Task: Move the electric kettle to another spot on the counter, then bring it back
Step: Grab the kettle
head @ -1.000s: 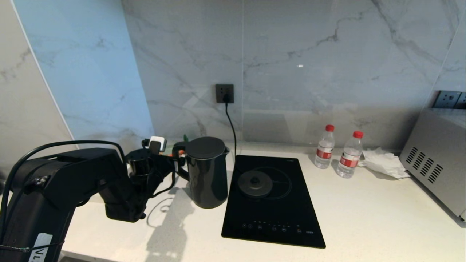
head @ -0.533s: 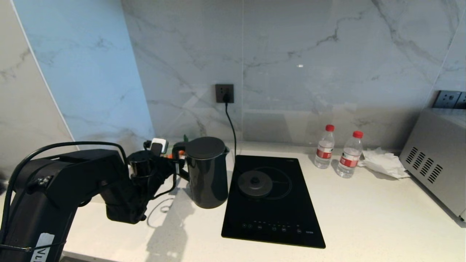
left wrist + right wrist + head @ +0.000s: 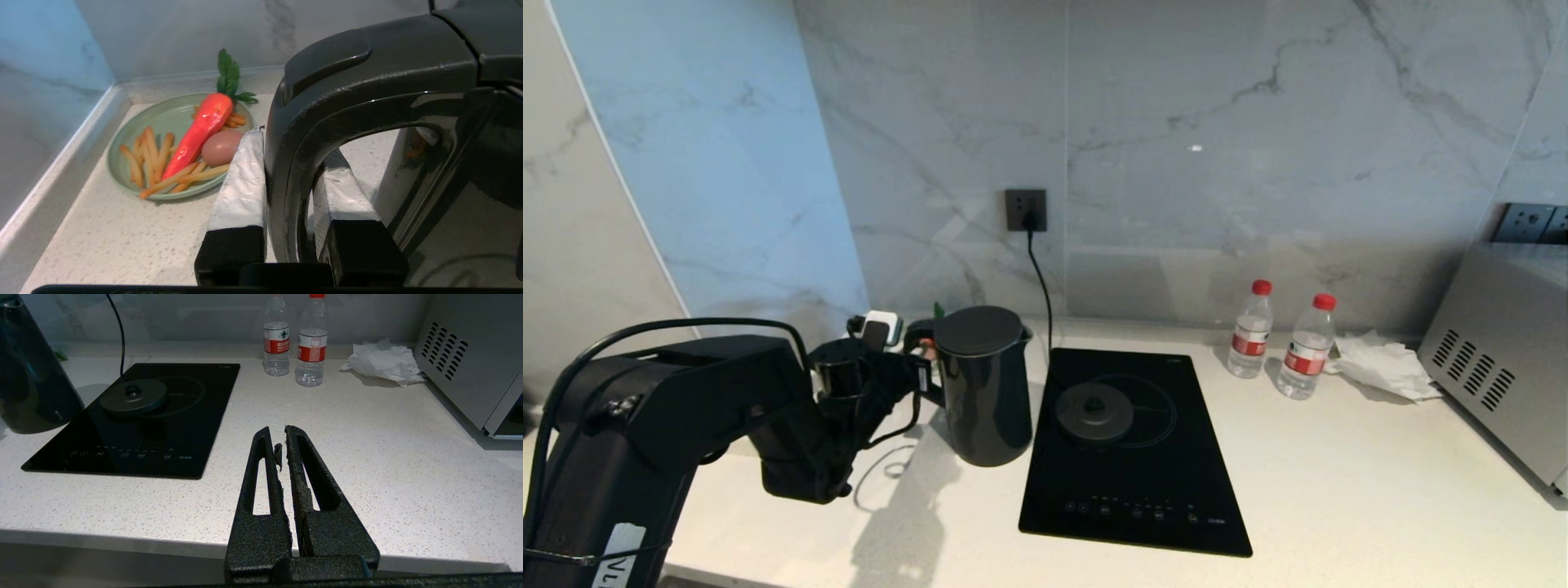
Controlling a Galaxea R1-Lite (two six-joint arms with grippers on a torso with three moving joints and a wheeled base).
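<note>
Kettle: you've got the black kettle (image 3: 985, 384) upright on the white counter (image 3: 1339, 498), just left of the cooktop (image 3: 1131, 453), handle facing the L arm.
L gripper: your left gripper (image 3: 286, 179) sits at the kettle's handle (image 3: 294, 163); in the wrist view one taped finger (image 3: 241, 179) lies on the outer side of the loop, the other inside it, both pressed against the handle, so it's clamped on the handle.
L gripper in head view: it's at the handle (image 3: 923, 359), mostly hidden behind the wrist.
Kettle vs gripper: handle runs between the fingers, body just beyond them; base looks down on the counter, can't tell any lift.
R gripper: your right gripper (image 3: 283, 447) hangs near the counter's front edge, well apart from the kettle; fingers nearly together w/ only a thin slit, holding nothing.
Base disc: round dark disc (image 3: 1094, 411) w/ cord lies on the cooktop, right of the kettle, not touching it.
Behind kettle: green plate (image 3: 122, 155) w/ a carrot (image 3: 200, 130), an egg (image 3: 220, 148) and fries.
Far right: two bottles (image 3: 1278, 339), crumpled tissue (image 3: 1384, 366), a grey appliance (image 3: 1503, 359).
</note>
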